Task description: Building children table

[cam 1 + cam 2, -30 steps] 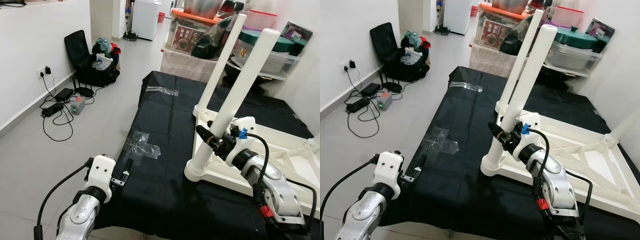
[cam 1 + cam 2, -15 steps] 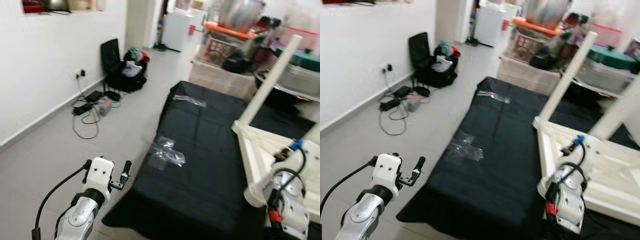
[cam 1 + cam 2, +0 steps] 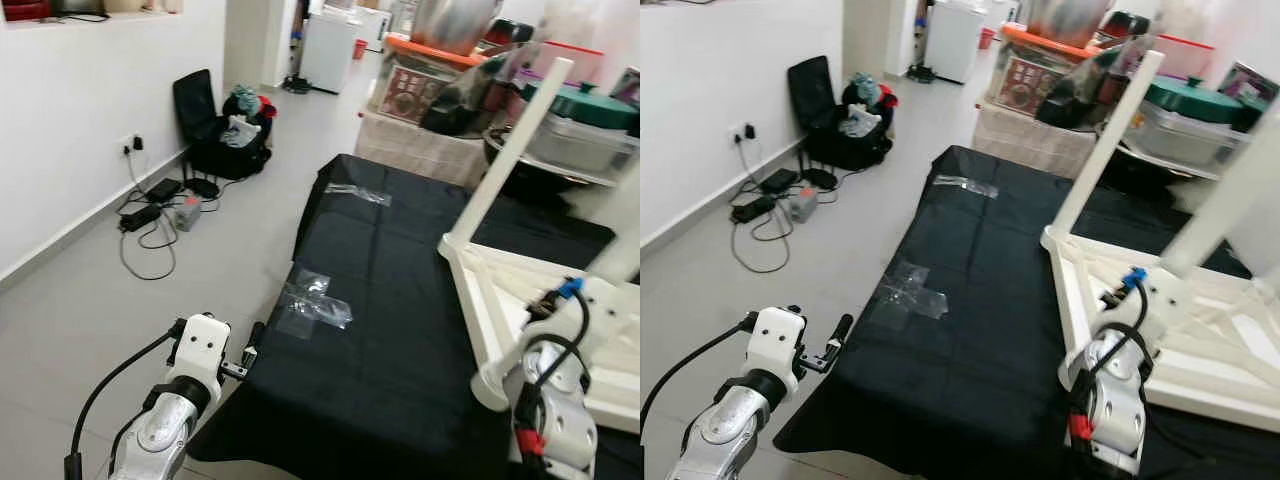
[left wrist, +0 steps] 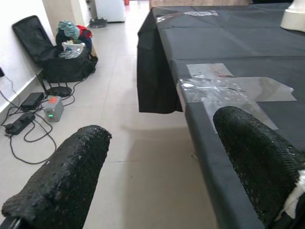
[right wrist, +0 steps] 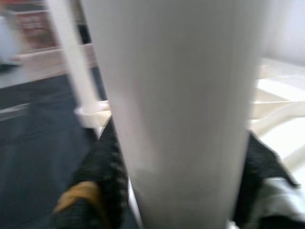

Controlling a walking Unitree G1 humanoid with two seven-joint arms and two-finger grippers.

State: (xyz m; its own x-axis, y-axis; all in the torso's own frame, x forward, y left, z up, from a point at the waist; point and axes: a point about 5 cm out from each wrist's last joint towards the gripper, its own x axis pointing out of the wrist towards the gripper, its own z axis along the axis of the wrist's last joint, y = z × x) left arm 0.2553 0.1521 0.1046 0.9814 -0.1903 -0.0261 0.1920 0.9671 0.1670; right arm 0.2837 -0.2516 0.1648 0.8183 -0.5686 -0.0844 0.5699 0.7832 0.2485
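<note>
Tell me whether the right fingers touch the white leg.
Touching. In the right wrist view, the black fingers press against both sides of the white leg, no gap visible.

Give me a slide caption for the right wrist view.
Right tool clamped around a white table leg, black cloth beneath.

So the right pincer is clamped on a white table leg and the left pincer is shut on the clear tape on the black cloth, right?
Not quite. The right pincer is clamped on the white table leg, but the left pincer is open and holds nothing; the left wrist view shows it off the edge of the black cloth, with the clear tape lying beyond its fingertips.
</note>
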